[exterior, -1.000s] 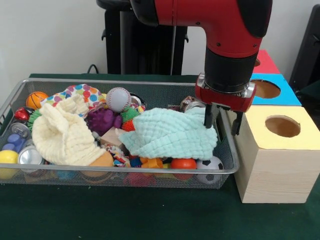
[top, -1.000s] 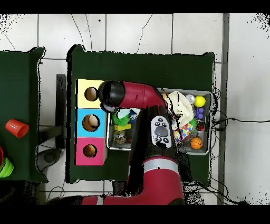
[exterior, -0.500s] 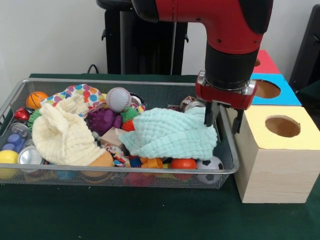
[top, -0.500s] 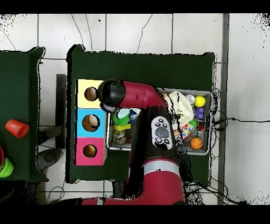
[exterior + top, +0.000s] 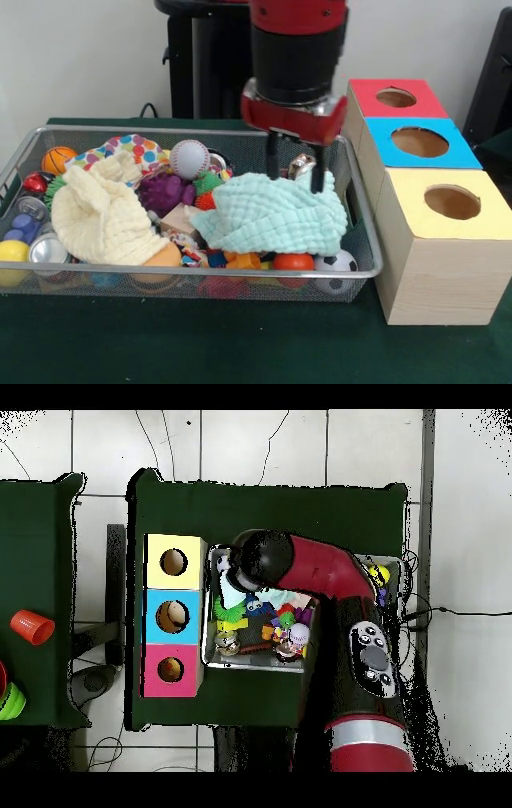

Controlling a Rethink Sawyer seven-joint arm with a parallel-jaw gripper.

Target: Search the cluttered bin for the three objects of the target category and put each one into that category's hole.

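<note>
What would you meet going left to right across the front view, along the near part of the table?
yellow ball → cream cloth → mint cloth → soccer ball → yellow-topped box

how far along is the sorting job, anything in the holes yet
Nothing visibly delivered: the front view shows no object in the yellow hole, the others only partly visible. The end effector hangs open and empty above the mint cloth. The wire bin remains cluttered, so the searching and all placing seem left.

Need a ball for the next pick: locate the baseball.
In the front view the baseball sits toward the bin's far side, left of centre, just right of the polka-dot cloth and behind the purple toy.
</note>
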